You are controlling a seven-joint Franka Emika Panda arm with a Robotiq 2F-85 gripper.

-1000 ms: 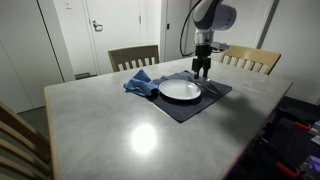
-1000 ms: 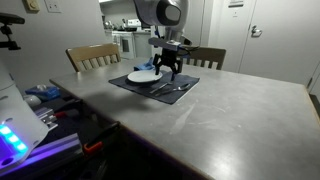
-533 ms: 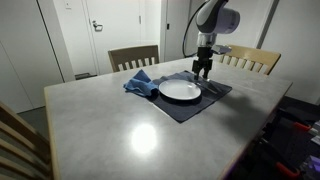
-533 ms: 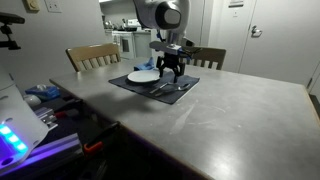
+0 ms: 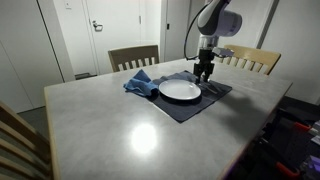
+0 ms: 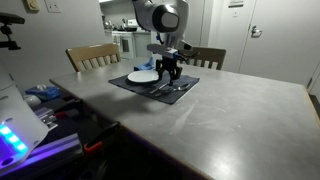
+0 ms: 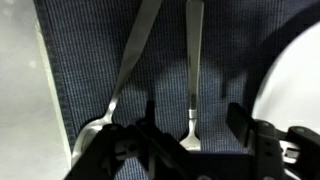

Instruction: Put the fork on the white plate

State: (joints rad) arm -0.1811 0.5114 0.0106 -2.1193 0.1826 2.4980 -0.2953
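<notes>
Near the far edge of the table (image 5: 120, 120), the wrist view shows the spread-open gripper (image 7: 195, 125) straddling the fork (image 7: 193, 65) beside a spoon (image 7: 127, 72).

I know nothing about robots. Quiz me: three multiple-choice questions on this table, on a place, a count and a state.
1. The silver metal fork lies beside the round white plate on what? A dark blue placemat; B bare table; C blue cloth.
2. How many metal utensils lie below the pincer? A one; B two; C four.
3. The pincer is: A open; B shut on the fork; C shut on the plate.
Answers: 1 A, woven mat shows under it; 2 B, fork and silver spoon side by side; 3 A, jaws apart, gripping nothing.
</notes>
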